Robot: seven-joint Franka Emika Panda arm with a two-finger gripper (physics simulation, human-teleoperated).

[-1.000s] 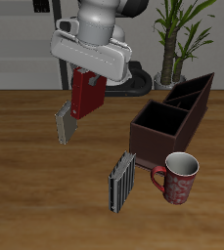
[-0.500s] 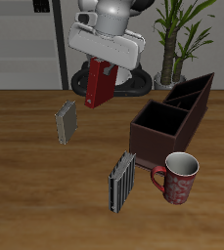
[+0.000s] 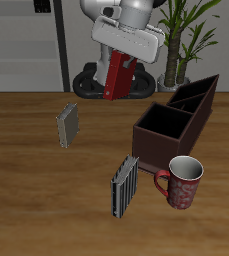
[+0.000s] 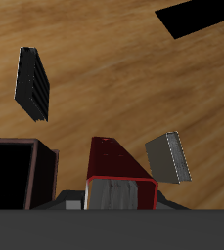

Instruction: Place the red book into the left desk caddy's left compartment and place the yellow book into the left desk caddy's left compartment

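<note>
From the front, my claw holds the red book clamped, tilted, high above the table. The caddy stands off to one side nearer the back edge, its long axis running back. The small striped book stands alone.

From my wrist, the red book hangs below me, the caddy beside it, the grey book opposite.

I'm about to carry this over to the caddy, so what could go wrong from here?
1. The red book hangs tilted in the gripper, so its lower corner may catch the left desk caddy wall or a divider rather than slip into the narrow compartment.
2. Held by one end, it might swing or slip on a fast move.
3. The boxier compartment stands right beside the target; lining up over the wrong box seems easy.
</note>
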